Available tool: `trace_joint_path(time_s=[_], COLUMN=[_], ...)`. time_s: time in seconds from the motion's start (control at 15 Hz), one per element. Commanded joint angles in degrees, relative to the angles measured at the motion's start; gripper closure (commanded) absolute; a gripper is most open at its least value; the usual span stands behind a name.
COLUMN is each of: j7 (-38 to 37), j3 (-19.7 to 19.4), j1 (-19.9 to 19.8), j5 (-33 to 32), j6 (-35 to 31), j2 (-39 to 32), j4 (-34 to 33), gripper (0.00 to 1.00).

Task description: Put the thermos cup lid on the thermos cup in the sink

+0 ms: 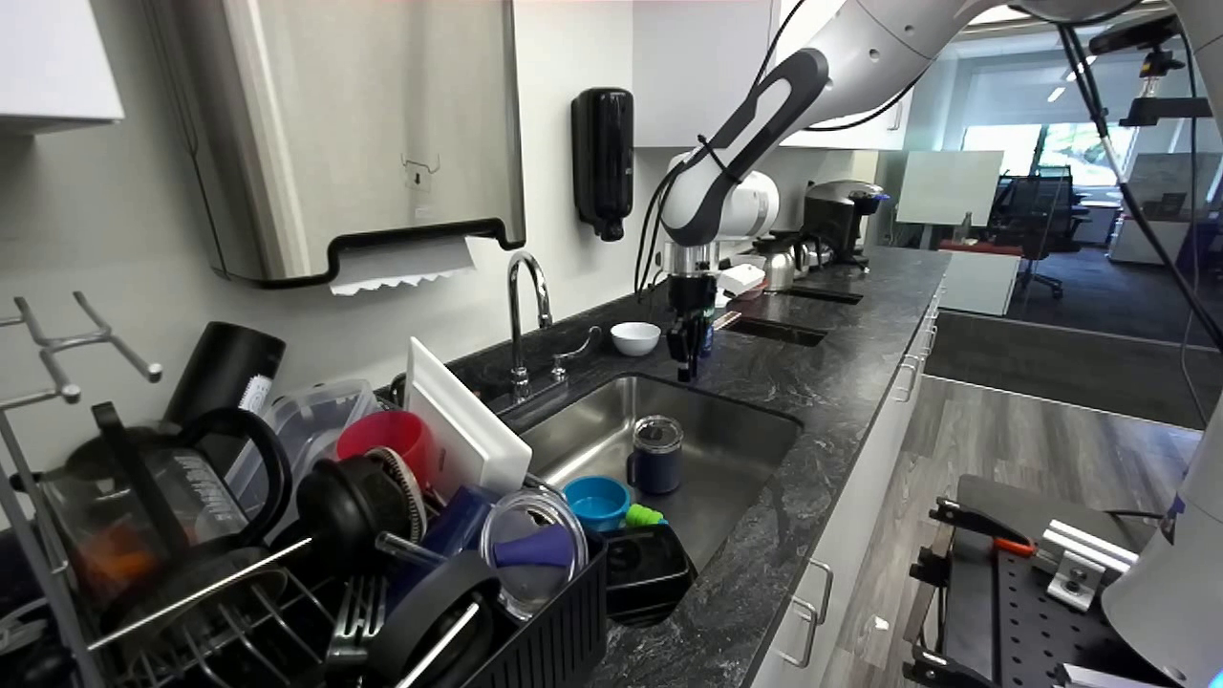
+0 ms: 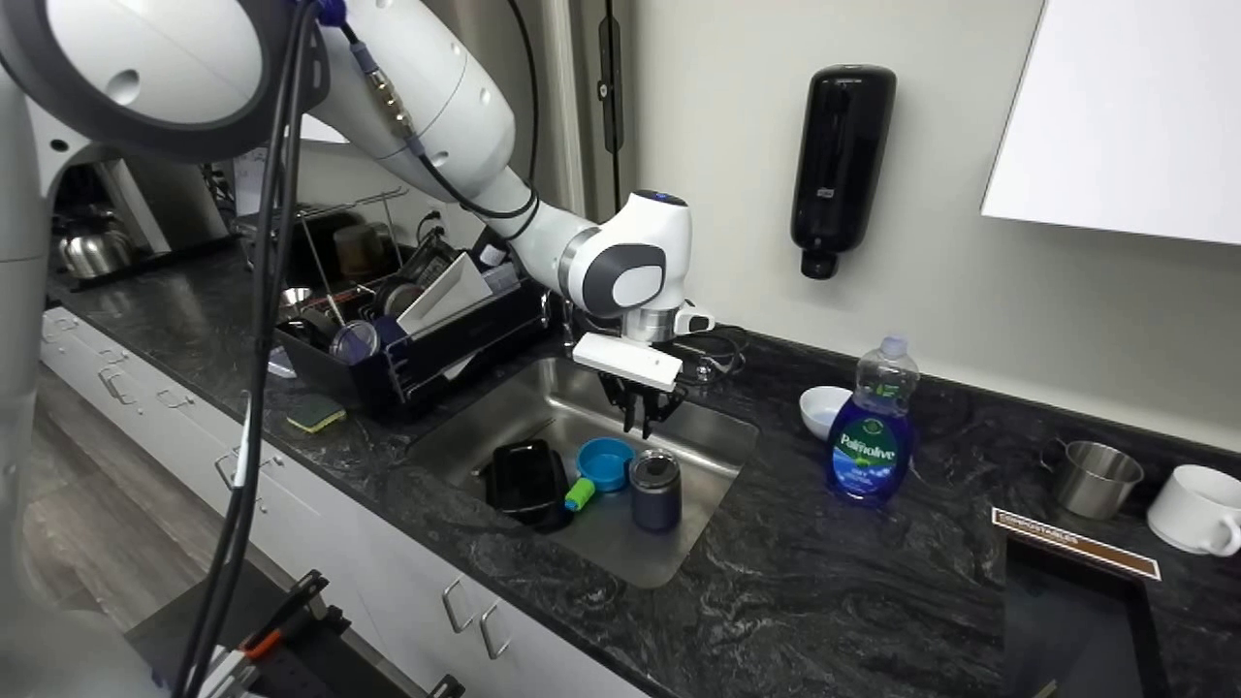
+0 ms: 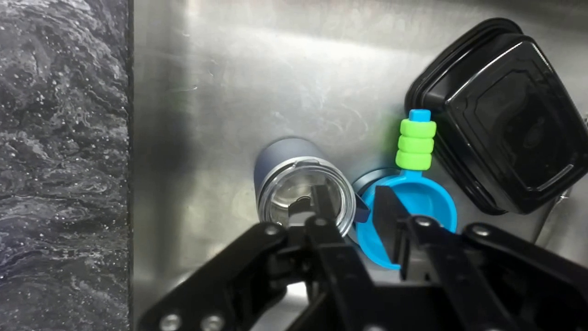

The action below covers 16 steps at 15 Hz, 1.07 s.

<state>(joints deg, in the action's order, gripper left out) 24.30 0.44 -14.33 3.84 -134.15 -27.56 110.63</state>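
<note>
Clear round plastic lid [image 3: 296, 186]: is lying over the mouth of the navy cylindrical thermos cup [image 2: 656, 509]; how tightly it is fitting cannot be told.
Thermos cup: is standing upright in the stainless-steel sink [image 3: 294, 82]; any contents are escaping view beneath the lid.
Step in hand: the placing is apparently nearing completion, since the lid is already covering the cup.
Next move: the scene is probably calling for a light press to seat the lid, or simply for lifting away.
Black two-fingered end effector [image 3: 351, 195]: is hanging above the cup without touching it, its fingers standing apart and gripping nothing.
Round blue pan [image 3: 427, 197]: is sitting just beside the cup, hollow upward, with no contents showing in its visible part.
Glossy black rectangular container [image 3: 519, 119]: is lying near the pan, apparently base up, its inside hidden.
Black dish rack [image 2: 334, 388]: is carrying a red cup [image 1: 382, 435] and a white rectangular dish [image 1: 463, 425] among other ware.
Clear soap bottle [image 2: 871, 436]: is holding purple-blue liquid on the dark marbled table [image 2: 795, 582].
</note>
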Motion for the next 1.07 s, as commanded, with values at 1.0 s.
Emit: trace_joint_path(time_s=[1.0], j7=[0.4], j3=[-1.9], j1=[-0.8], j5=[-0.1], j6=[11.6], j2=[-4.4], j4=[-10.1], gripper=[0.0])
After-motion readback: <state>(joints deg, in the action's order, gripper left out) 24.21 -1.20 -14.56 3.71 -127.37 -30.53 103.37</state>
